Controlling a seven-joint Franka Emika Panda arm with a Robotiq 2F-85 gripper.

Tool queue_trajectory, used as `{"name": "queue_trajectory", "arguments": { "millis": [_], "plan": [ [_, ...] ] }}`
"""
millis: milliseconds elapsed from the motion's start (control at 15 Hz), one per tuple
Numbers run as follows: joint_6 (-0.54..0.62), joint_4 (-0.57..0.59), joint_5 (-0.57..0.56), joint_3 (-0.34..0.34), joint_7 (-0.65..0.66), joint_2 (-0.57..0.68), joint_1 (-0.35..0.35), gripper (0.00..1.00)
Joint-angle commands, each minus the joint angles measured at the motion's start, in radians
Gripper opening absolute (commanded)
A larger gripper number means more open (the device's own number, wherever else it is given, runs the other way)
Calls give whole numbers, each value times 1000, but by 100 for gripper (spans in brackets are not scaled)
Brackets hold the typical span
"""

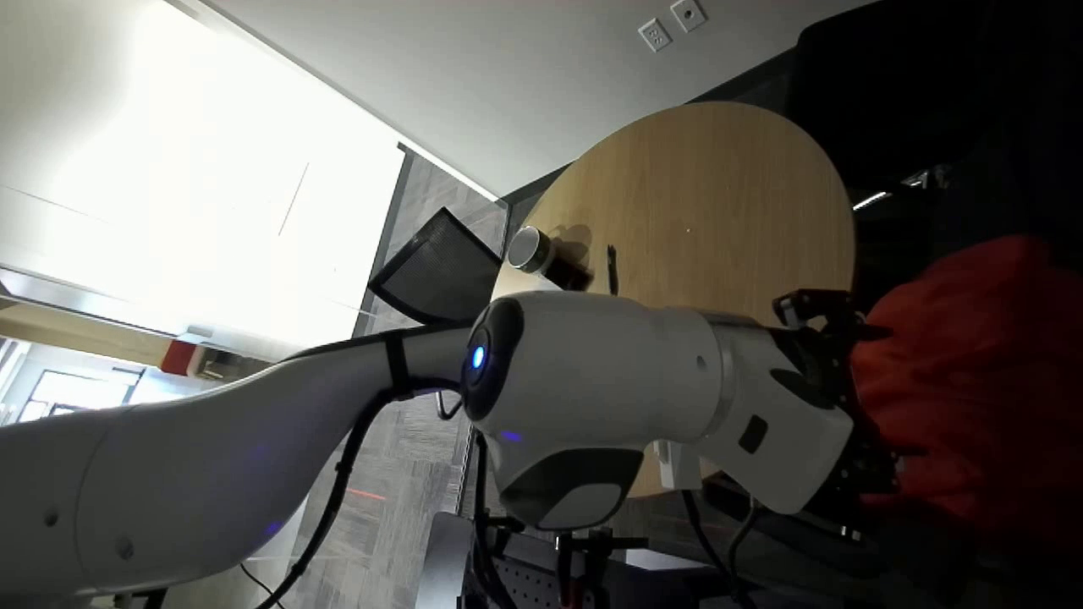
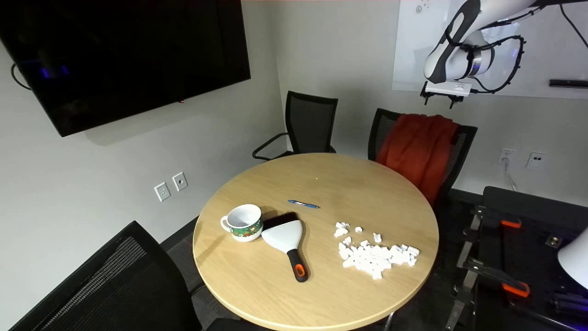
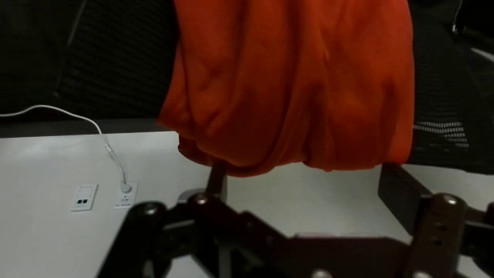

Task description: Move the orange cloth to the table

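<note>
The orange-red cloth (image 2: 418, 149) hangs in folds over the back of a black mesh chair behind the round wooden table (image 2: 257, 188). It also shows in an exterior view (image 1: 973, 372) and fills the upper middle of the wrist view (image 3: 293, 85). My gripper (image 2: 439, 103) is above the top of the chair back, with a small gap to the cloth in that view. In the wrist view the gripper (image 3: 305, 168) is open and empty, its fingertips overlapping the cloth's near folded edge at either side. Whether they touch it cannot be told.
On the table are a patterned mug (image 2: 245, 223), a white-and-black brush (image 2: 284, 236), a blue pen (image 2: 303, 203) and a pile of white pieces (image 2: 374, 258). More black chairs (image 2: 312, 122) stand around. A whiteboard wall is behind the arm; a dark stand (image 2: 519, 257) is beside the table.
</note>
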Motion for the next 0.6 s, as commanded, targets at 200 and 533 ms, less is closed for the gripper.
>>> {"name": "queue_trajectory", "arguments": {
  "millis": [200,533],
  "plan": [
    [-78,209,20,-101,237,253,36,100],
    [-145,289,12,-115,310,354,17,100]
  ]
}}
